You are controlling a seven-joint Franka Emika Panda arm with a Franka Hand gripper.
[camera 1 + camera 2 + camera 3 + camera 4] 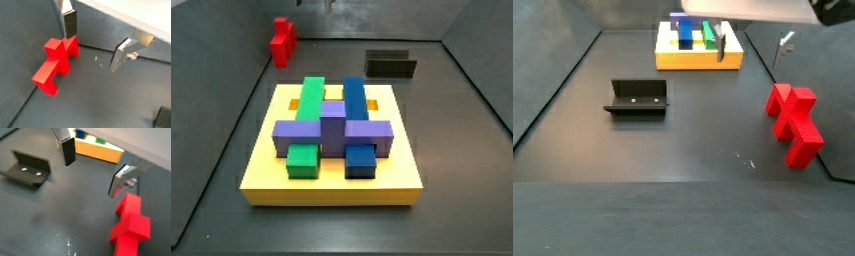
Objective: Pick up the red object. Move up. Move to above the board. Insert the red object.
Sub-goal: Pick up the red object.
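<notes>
Red plastic, blocky and bright, the arch-shaped red object (pixel 56 62) stands upright on its legs on the dark grey bench (pixel 113 100) in a wrist view, its long axis running away from the pincer (pixel 95 44), whose flat silver fingers (pixel 69 24) stand wide apart with nothing between them; one finger's dark pad hangs well above the piece's far end. In a wrist view the red object (pixel 130 225) lies below one silver finger (pixel 121 180), the pincer (pixel 93 170) spread wide and empty, with the dark L-shaped fixture (pixel 28 169) and an edge of the large flat yellow board (pixel 97 149) beyond. In a side view the red object (pixel 282 40) rests far behind the yellow board (pixel 331 178), near the bench's back corner. In a side view the red object (pixel 794 122) lies lengthwise along the bench's edge, well apart from the board (pixel 698 58) and fixture (pixel 637 97), the pincer (pixel 754 45) hanging above the red object's far end.
</notes>
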